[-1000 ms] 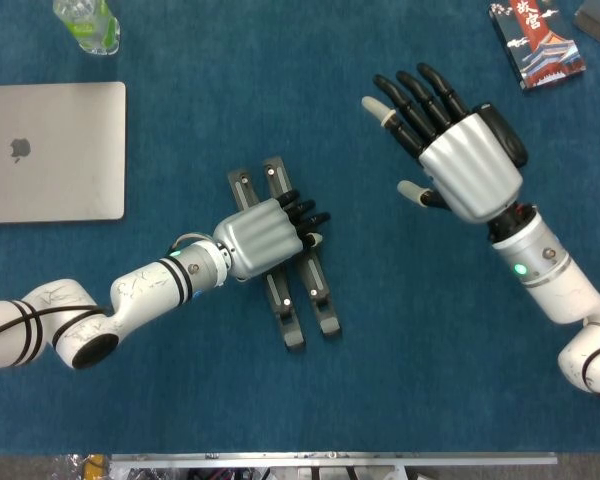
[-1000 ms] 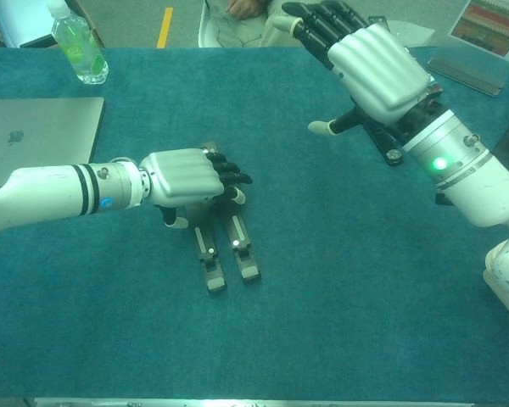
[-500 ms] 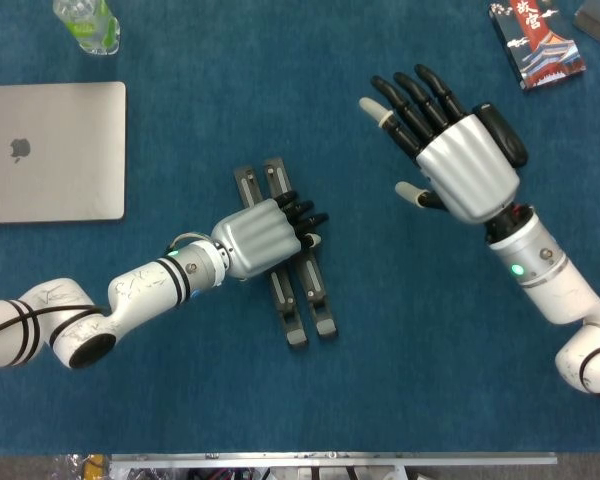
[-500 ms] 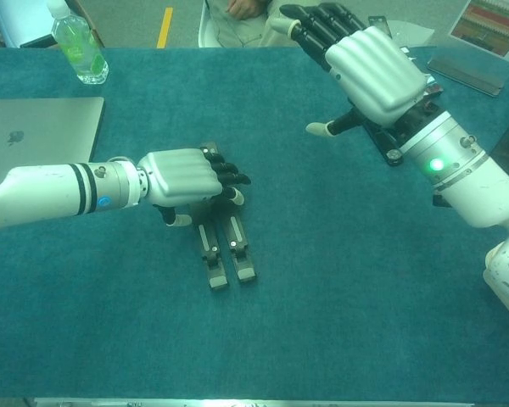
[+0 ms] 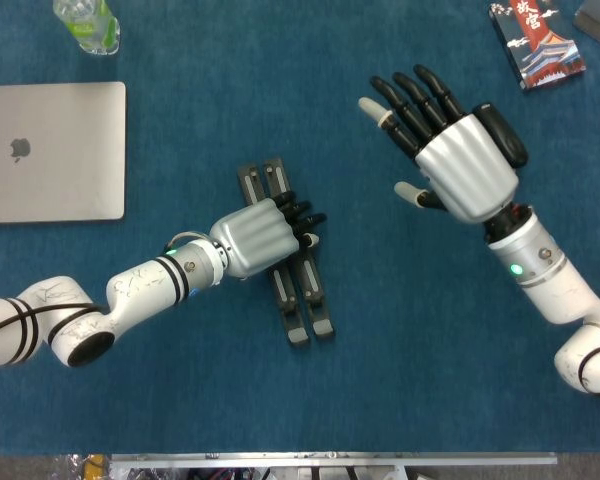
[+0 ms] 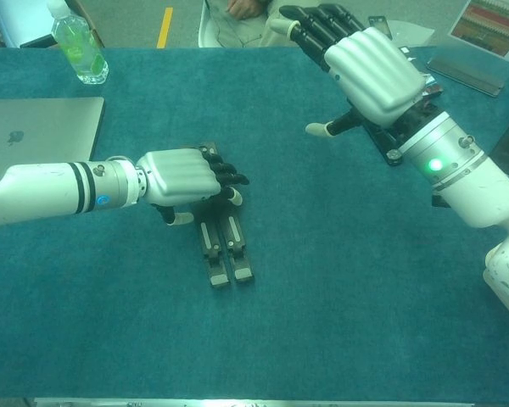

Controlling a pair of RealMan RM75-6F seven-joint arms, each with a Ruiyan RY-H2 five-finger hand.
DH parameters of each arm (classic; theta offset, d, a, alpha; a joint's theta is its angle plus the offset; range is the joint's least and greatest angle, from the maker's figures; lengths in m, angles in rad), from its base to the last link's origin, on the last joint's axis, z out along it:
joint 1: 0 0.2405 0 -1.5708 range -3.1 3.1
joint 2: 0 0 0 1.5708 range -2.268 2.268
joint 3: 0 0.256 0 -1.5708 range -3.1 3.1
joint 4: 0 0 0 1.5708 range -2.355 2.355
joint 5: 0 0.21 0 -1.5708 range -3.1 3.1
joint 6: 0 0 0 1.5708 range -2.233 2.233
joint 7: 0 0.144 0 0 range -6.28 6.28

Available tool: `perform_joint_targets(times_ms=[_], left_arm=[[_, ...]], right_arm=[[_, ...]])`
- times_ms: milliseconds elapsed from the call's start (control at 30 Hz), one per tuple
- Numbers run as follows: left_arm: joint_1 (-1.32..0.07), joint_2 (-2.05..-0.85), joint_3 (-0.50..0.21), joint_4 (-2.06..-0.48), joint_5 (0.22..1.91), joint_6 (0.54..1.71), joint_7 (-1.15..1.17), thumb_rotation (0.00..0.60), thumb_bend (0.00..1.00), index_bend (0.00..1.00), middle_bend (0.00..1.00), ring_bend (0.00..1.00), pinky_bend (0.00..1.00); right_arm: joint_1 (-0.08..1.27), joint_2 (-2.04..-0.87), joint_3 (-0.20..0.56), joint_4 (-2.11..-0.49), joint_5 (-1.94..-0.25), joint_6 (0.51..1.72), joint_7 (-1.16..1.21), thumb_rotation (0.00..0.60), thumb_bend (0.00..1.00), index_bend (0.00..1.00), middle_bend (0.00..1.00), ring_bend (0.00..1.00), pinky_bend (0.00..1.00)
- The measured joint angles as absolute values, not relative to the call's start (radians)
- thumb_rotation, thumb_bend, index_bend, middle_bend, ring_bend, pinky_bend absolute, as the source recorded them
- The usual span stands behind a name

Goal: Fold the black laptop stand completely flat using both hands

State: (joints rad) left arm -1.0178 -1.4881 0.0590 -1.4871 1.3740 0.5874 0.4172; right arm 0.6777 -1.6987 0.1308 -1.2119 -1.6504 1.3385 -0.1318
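Blue cloth covers the table [image 5: 400, 380], and near its middle the black laptop stand [image 5: 298, 300] lies flat, its two bars side by side. On it rests the left hand [image 5: 255, 237], fingers curled down over the bars. Well apart to the right, the right hand [image 5: 450, 150] hovers with fingers spread, holding nothing. At the left edge sits a closed laptop [image 5: 50, 150].
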Motion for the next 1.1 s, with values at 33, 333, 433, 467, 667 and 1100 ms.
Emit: perform_joint_targets(times_ms=[33, 333, 433, 467, 667, 1100], left_arm=[[-1.019, -1.487, 0.059, -1.488, 1.372, 0.585, 0.416, 0.6, 0.44, 0.37, 0.0, 0.0, 0.08], [-1.026, -1.479, 0.056, -1.493, 1.368, 0.573, 0.399, 0.6, 0.48, 0.36, 0.0, 0.0, 0.08], [-1.028, -1.475, 0.056, -1.494, 1.368, 0.568, 0.391, 0.6, 0.5, 0.36, 0.0, 0.0, 0.08], [-1.029, -1.473, 0.056, -1.494, 1.368, 0.567, 0.387, 0.6, 0.5, 0.36, 0.0, 0.0, 0.08], [-1.032, -1.465, 0.057, -1.498, 1.376, 0.562, 0.37, 0.6, 0.52, 0.36, 0.0, 0.0, 0.08], [-1.032, -1.434, 0.052, -1.514, 1.355, 0.557, 0.342, 0.36, 0.51, 0.06, 0.0, 0.0, 0.05]], right_arm=[[0.678, -1.699, 0.131, -1.211, -1.651, 1.339, -0.132, 0.6, 0.0, 0.0, 0.0, 0.0, 0.03], [0.677, -1.699, 0.131, -1.208, -1.649, 1.338, -0.128, 0.6, 0.0, 0.0, 0.0, 0.0, 0.03], [0.677, -1.7, 0.131, -1.207, -1.649, 1.338, -0.127, 0.6, 0.0, 0.0, 0.0, 0.0, 0.03], [0.677, -1.7, 0.131, -1.207, -1.649, 1.338, -0.127, 0.6, 0.0, 0.0, 0.0, 0.0, 0.03], [0.679, -1.702, 0.132, -1.206, -1.648, 1.336, -0.128, 0.6, 0.0, 0.0, 0.0, 0.0, 0.03], [0.68, -1.693, 0.141, -1.22, -1.645, 1.339, -0.134, 0.6, 0.0, 0.0, 0.0, 0.0, 0.03]])
